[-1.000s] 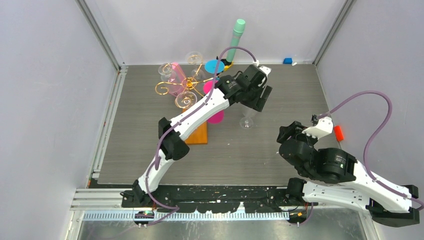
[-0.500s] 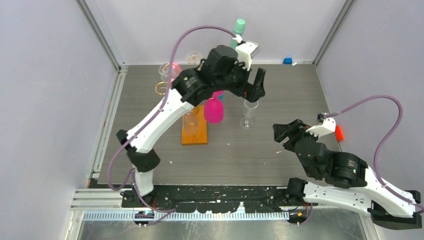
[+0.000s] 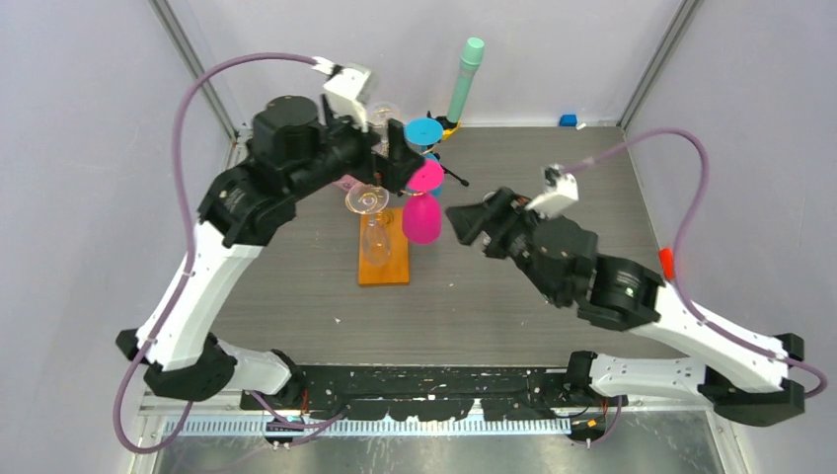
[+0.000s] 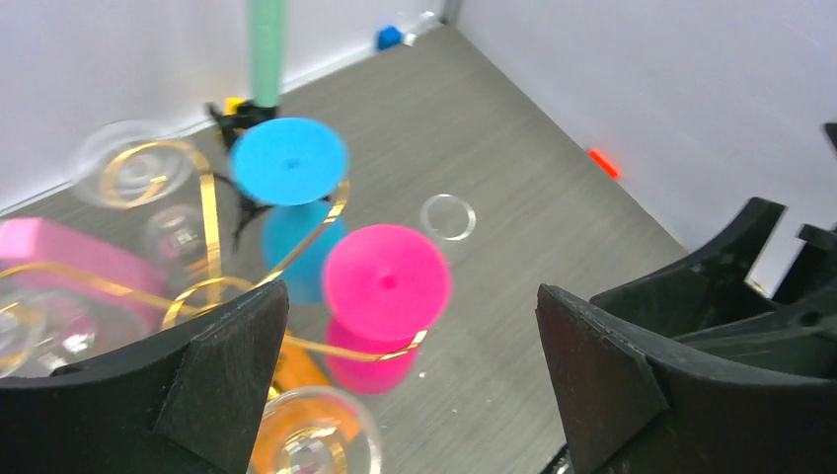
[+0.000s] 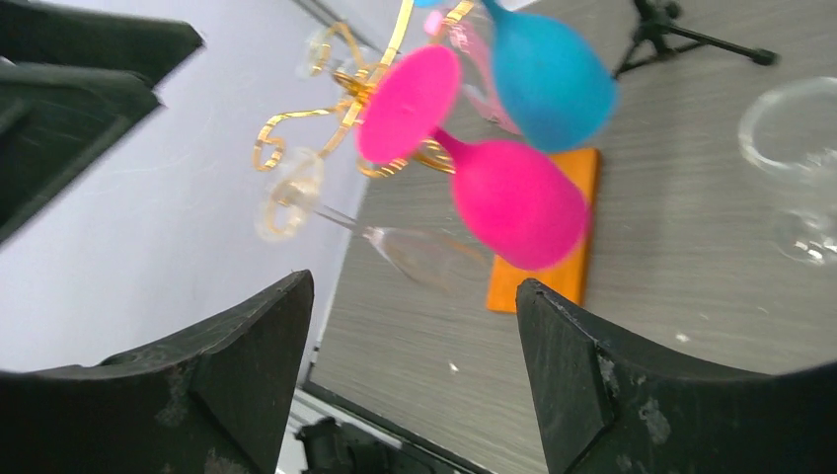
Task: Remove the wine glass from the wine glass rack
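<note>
The wine glass rack, gold wire (image 3: 380,163) on an orange-brown base (image 3: 387,269), holds several upside-down glasses: a magenta glass (image 3: 421,219), a blue one (image 3: 422,130) and a clear one (image 3: 374,240). My left gripper (image 3: 395,161) hovers open and empty above the rack; its wrist view shows the magenta foot (image 4: 385,281) and the blue foot (image 4: 288,160) below the left gripper (image 4: 410,296). My right gripper (image 3: 466,225) is open and empty just right of the magenta glass (image 5: 513,202); in its own view the right gripper (image 5: 413,286) faces the rack (image 5: 345,84).
A clear wine glass stands upright on the table right of the rack (image 5: 801,148), seen as a ring in the left wrist view (image 4: 446,215); my right arm hides it from above. A mint-green cylinder on a black tripod (image 3: 467,71), a blue block (image 3: 568,120) and a red piece (image 3: 669,263) are nearby.
My left arm rose and swung back left, from beside the standing clear glass to above the rack. My right arm reached forward and left toward the rack.
</note>
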You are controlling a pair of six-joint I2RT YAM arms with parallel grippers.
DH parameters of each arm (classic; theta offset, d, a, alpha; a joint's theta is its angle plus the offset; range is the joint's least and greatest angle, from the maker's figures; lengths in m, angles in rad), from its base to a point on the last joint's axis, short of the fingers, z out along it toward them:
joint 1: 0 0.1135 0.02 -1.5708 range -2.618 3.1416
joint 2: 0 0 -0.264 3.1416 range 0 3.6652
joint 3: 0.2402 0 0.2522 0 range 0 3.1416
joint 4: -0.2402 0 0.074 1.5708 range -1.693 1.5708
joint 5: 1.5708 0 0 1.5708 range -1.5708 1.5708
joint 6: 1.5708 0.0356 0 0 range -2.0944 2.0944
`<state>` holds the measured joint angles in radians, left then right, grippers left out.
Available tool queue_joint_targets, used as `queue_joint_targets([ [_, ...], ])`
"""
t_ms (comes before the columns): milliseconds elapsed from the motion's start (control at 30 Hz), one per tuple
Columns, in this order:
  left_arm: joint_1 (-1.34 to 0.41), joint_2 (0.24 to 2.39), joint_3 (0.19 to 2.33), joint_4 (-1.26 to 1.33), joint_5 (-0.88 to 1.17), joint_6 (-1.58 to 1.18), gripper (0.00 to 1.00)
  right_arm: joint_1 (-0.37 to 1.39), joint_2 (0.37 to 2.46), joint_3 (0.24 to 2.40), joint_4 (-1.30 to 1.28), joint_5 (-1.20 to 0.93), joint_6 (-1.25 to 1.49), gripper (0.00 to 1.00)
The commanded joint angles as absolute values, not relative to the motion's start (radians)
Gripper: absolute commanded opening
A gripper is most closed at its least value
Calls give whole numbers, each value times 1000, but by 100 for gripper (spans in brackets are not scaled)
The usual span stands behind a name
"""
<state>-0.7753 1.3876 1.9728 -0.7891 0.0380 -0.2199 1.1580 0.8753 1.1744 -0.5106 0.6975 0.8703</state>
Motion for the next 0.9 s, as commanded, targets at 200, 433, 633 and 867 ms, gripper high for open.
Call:
queue_joint_targets([
  [200,-572,1234,1825,-722,142,-274,100,756,1164,1368,-266,170,957,81],
  [433,-554,1195,1758,-703,83,-283,100,663,1230,1344,-177,69,1001,79],
  [633,-554,1176,1730,-694,74,-290,100,637,1274,1328,-160,-29,1048,62],
  [867,-554,1152,1705,-690,74,-300,100,634,1267,1286,-170,-28,1051,55],
])
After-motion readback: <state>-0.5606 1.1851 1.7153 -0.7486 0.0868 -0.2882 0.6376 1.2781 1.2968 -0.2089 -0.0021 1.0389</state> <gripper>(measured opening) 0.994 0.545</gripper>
